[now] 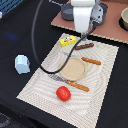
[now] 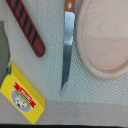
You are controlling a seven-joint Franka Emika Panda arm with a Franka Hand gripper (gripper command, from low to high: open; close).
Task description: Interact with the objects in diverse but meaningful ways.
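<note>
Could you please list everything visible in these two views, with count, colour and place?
placemat: one, pale woven, on the dark table
wooden plate: one, tan, centre of the placemat
knife: one, orange handle, beside the plate toward the exterior view's right
fork: one, orange handle, between the plate and the red ball
red ball: one, red, near edge of the placemat
yellow block: one, yellow with a label, far corner of the placemat
sausage stick: one, dark brown, next to the block
carton: one, pale blue, off the placemat at the exterior view's left
pots: two seen in part, grey, far corner
gripper: one, white arm, above the block; jaws hidden
</note>
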